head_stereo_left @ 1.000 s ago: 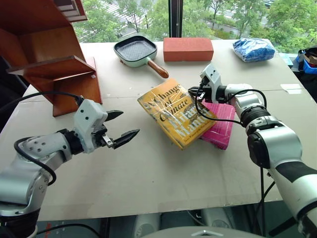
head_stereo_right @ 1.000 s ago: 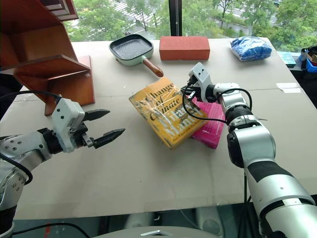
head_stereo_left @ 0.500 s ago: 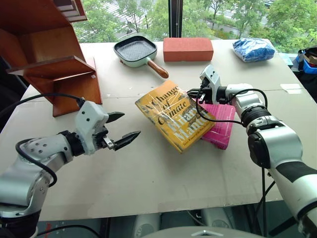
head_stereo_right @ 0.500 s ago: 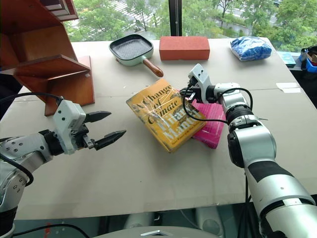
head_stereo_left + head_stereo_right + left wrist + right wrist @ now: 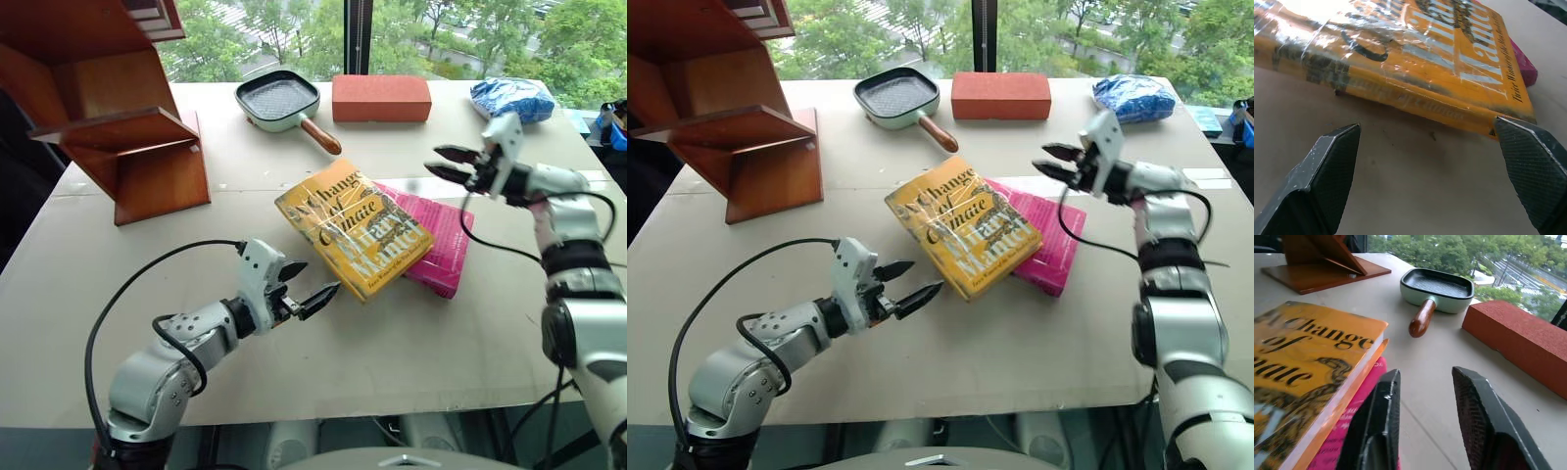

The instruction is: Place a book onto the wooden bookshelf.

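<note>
Paperback in glossy yellow-orange, the book [image 5: 355, 227] lies face up near the middle of the table [image 5: 323, 372], its far-right part resting on a bright pink book [image 5: 441, 243] that sticks out from under it toward the right. No gripper touches it. The left gripper [image 5: 311, 284] sits low over the table just beside the book's near corner, its two black fingers spread wide and pointing at the book's edge; in the left wrist view the fingertips [image 5: 1332, 161] frame the book's spine with bare table between them. The right gripper [image 5: 443, 164] hangs in the air beyond the pink book's far-right corner, apart from both books, its fingers parted with a clear gap and nothing between them; the right wrist view looks past them toward the pan and the brick.

At the table's far left stands the wooden bookshelf [image 5: 108, 108], reddish-brown with slanted boards, well apart from the book. Along the far edge lie a pale green grill pan [image 5: 279, 101] with a wooden handle, a red-orange brick [image 5: 381, 98] and a blue bag [image 5: 509, 98].
</note>
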